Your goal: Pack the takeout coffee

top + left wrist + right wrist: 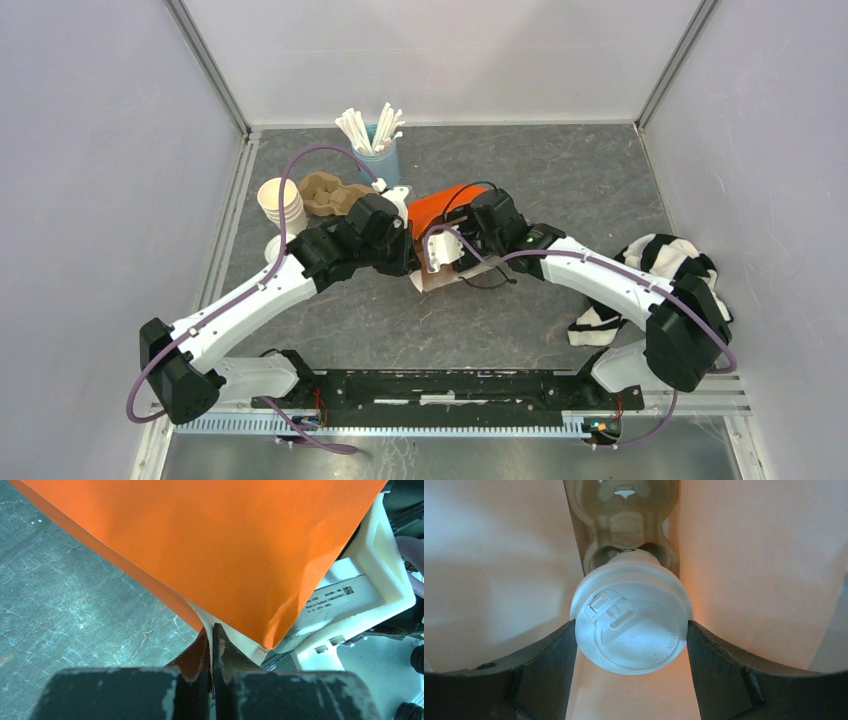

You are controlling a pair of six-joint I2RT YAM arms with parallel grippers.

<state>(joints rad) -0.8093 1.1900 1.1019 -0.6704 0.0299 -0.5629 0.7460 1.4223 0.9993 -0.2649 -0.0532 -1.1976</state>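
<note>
Coffee: the takeout coffee (631,630) hangs in the right gripper (630,636), inside the orange paper bag (441,205). The bag lies mid-worktop, a little toward the far edge.

Right jaws: narrowed onto the cup, one finger against each side of the white lid (636,645) at its rim.

Left jaws: the left gripper (212,639) is pinched almost flat on the bag's paper edge and holds it.

Beyond the cup: a pulp carrier (624,525) shows deeper in the right wrist view. Whether the cup's base sits in one of its wells cannot be told.

Handling: you are likely carrying something light and thin-walled. The paper will dent under a hard squeeze, and the plastic lid looks smooth and slippery. The contents are hidden, so treat the cup as full and carry it gently.

Where to hold: the firmest band is probably just under the lid, where the rolled lip stiffens the cup. A grip on the lid alone risks popping it off, so favour the wall below it.

Bag: soft paper that creases. Expect it to sag if you release the left pinch.

Elsewhere: a stack of lidless cups (281,202) and a blue cup of straws (378,150) stand toward the far-left corner. A striped cloth (660,272) lies by the right edge.
</note>
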